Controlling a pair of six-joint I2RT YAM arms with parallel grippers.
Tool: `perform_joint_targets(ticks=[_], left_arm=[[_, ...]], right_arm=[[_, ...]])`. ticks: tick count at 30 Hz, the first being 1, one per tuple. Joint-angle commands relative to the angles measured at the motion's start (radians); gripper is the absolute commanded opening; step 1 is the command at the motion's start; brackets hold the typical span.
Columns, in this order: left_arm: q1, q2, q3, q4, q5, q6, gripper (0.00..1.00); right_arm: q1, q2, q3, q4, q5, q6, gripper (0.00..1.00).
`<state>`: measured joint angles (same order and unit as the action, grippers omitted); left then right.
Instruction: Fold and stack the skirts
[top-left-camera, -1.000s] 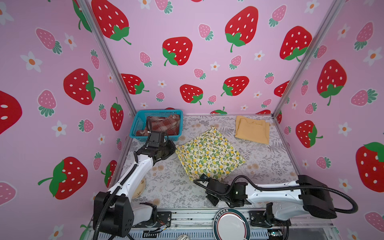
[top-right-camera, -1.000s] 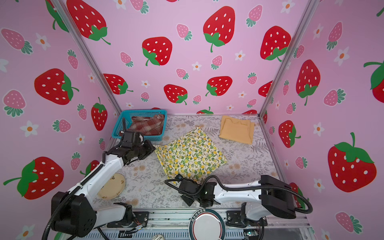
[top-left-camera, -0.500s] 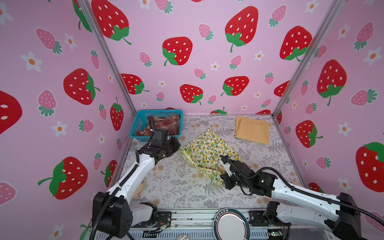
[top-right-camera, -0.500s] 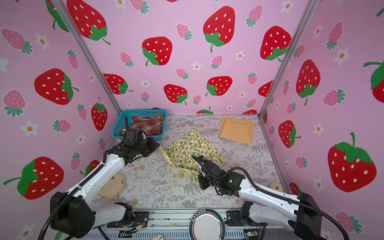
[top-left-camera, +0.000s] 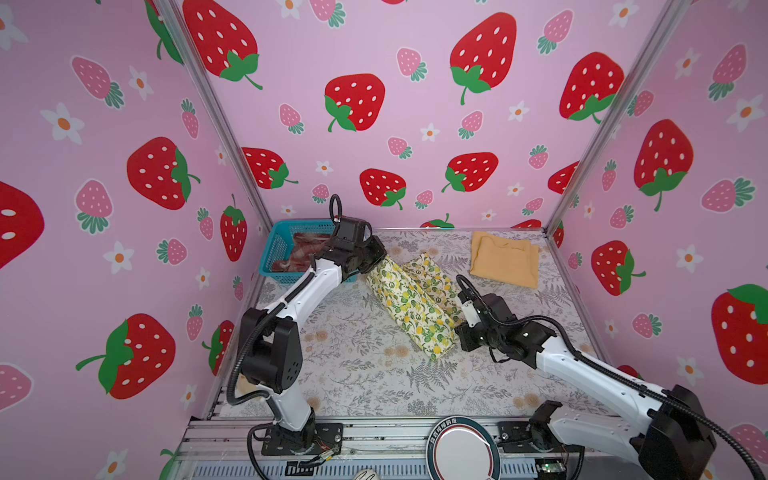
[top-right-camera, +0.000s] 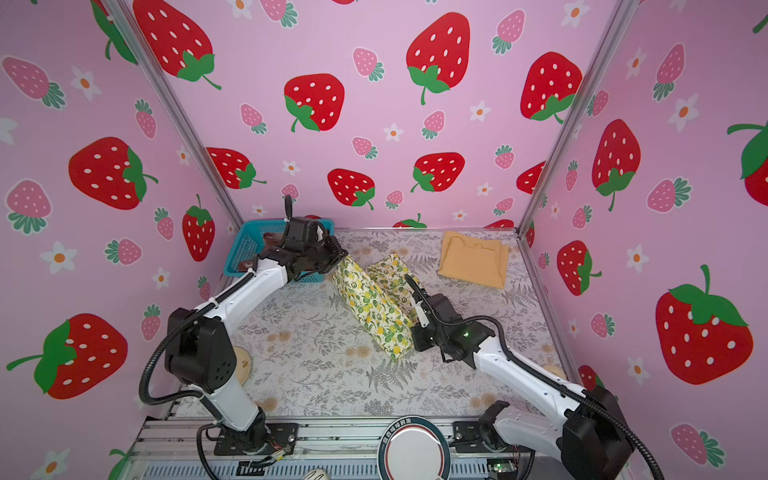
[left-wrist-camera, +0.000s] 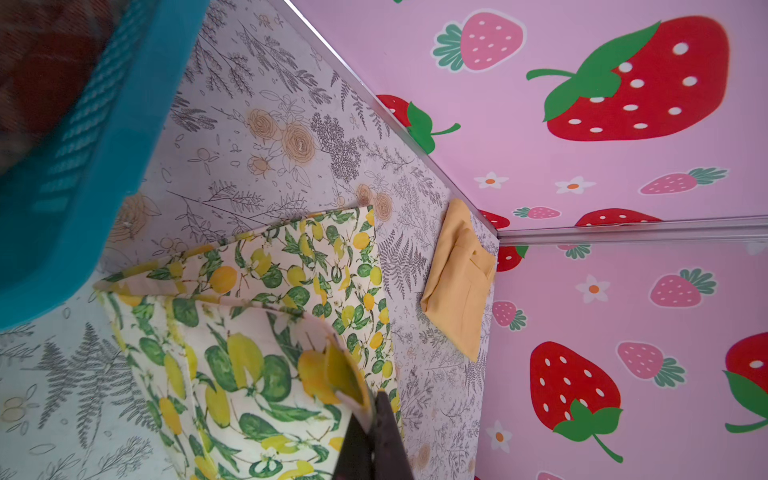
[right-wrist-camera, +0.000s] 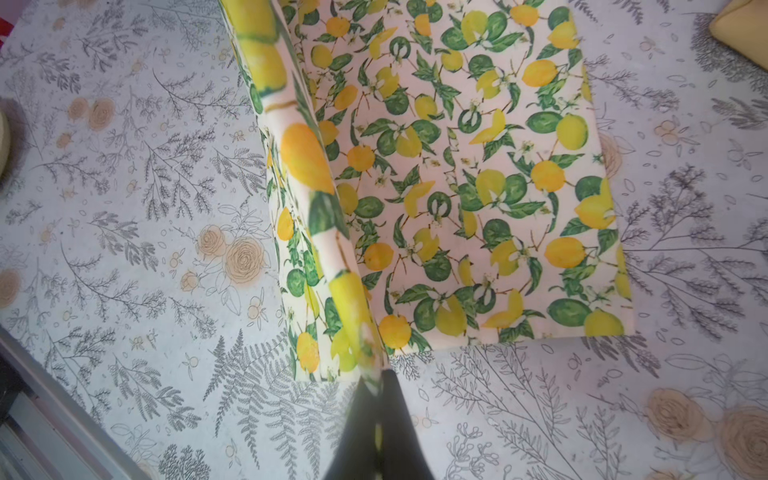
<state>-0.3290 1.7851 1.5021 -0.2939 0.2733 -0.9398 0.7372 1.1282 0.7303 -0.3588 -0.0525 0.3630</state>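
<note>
The lemon-print skirt (top-left-camera: 411, 303) (top-right-camera: 374, 303) lies mid-table, one half raised like a flap over the other. My left gripper (top-left-camera: 380, 261) (left-wrist-camera: 370, 411) is shut on its far corner beside the basket. My right gripper (top-left-camera: 457, 328) (right-wrist-camera: 376, 382) is shut on its near corner. Between the two grips the lifted edge (right-wrist-camera: 316, 199) stands up, with the lower half flat (right-wrist-camera: 478, 187). The mustard skirt (top-left-camera: 503, 259) (left-wrist-camera: 457, 282) lies folded in the back right corner. The plaid skirt (top-left-camera: 301, 255) sits in the teal basket (top-left-camera: 278, 249) (left-wrist-camera: 104, 145).
Pink strawberry walls close in the left, back and right sides. A tan round object (top-right-camera: 245, 365) lies by the left arm's base and another (top-right-camera: 552, 370) lies behind the right arm. A white round disc (top-left-camera: 461, 453) sits on the front rail.
The lemon skirt lay flat a second ago. Both grippers have lifted one side and carried it rightward over the rest. The right arm swung from the front to the right.
</note>
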Motion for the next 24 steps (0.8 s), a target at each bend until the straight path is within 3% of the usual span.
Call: perform_joint_targets(ticks=[1,8,24], left_arm=[[-0.014,0.064,0.088,0.012,-0.011,-0.007,0.00],[-0.033,0.195,0.213,0.022,-0.038,-0.008,0.00],[-0.061,0.453,0.467,-0.002,-0.036,-0.013,0.00]], right_arm=[[-0.053,0.014,0.022,0.010,-0.059,-0.033,0.05],[-0.180,0.066,0.016,0.042,-0.130,-0.047,0.05],[-0.327,0.189,0.036,0.105,-0.199,-0.081,0.05]])
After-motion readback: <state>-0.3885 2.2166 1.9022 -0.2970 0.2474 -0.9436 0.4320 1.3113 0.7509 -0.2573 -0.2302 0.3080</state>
